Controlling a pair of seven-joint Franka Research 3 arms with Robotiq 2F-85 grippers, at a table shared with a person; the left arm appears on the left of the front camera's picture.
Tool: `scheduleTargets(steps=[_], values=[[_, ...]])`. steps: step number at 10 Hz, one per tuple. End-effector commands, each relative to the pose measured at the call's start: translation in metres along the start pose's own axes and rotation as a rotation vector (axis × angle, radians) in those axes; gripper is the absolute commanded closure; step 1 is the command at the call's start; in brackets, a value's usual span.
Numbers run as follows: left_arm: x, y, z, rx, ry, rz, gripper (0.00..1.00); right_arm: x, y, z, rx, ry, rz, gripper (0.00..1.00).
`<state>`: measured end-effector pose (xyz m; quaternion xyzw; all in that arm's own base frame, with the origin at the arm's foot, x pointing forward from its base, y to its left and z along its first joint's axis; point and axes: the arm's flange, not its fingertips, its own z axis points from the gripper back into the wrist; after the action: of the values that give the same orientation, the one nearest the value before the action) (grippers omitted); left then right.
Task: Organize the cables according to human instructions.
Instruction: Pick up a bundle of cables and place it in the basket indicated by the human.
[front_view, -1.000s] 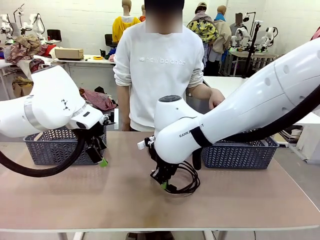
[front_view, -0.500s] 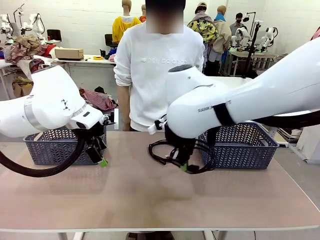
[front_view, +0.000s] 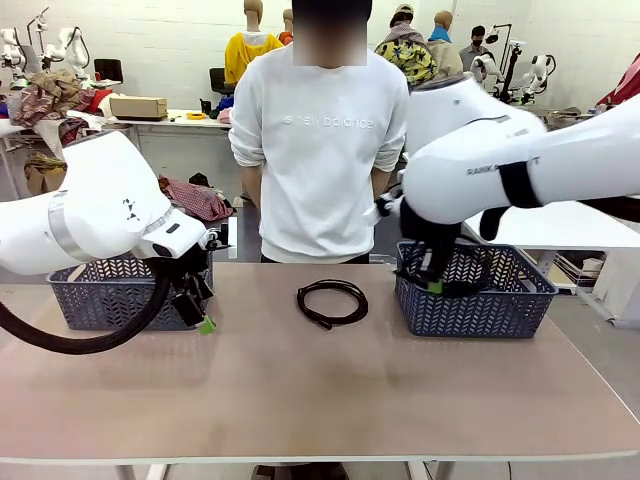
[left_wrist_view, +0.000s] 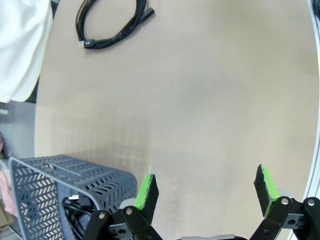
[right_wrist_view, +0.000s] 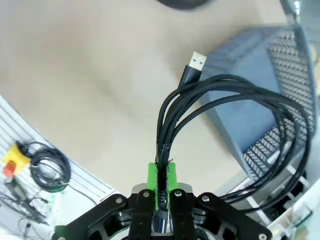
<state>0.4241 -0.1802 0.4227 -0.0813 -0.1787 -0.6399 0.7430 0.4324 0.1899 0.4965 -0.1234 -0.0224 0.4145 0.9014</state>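
My right gripper (front_view: 432, 284) is shut on a coiled black cable (front_view: 470, 278) and holds it over the right grey basket (front_view: 500, 312). In the right wrist view the green pads (right_wrist_view: 152, 181) pinch that cable (right_wrist_view: 225, 97), whose loops and USB plug (right_wrist_view: 196, 62) hang in front of the basket (right_wrist_view: 260, 112). Another black cable (front_view: 332, 301) lies coiled on the table in front of the person. My left gripper (front_view: 200, 318) hangs open beside the left basket (front_view: 95, 295). The left wrist view has its fingers (left_wrist_view: 207, 185) wide apart over bare table, the coiled cable (left_wrist_view: 112, 25) farther off.
The left basket (left_wrist_view: 55, 182) has a black cord (left_wrist_view: 75, 210) inside it. A person in a white sweatshirt (front_view: 320, 150) stands at the far side of the table, arms at the sides. The wooden table (front_view: 320, 400) has free room in front.
My right arm has lifted a coiled cable off the table's middle and carried it up and right to above the right basket. The left arm has not moved.
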Motion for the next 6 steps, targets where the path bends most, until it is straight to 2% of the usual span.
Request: scheduleTargets(steps=[1,3,5,6], values=[[-0.001,0.001,0.002,0.002,-0.001,0.003,0.0,-0.008,-0.035,-0.01,-0.029,-0.005,-0.037,1.0],[-0.001,0.001,0.002,0.002,-0.001,0.003,0.0,-0.01,-0.077,-0.023,-0.008,-0.073,0.015,1.0],[-0.001,0.001,0.002,0.002,-0.001,0.003,0.0,-0.014,-0.107,-0.035,-0.028,-0.138,0.193,1.0],[-0.001,0.001,0.002,0.002,-0.001,0.003,0.0,-0.016,-0.118,-0.038,-0.021,-0.135,0.263,1.0]])
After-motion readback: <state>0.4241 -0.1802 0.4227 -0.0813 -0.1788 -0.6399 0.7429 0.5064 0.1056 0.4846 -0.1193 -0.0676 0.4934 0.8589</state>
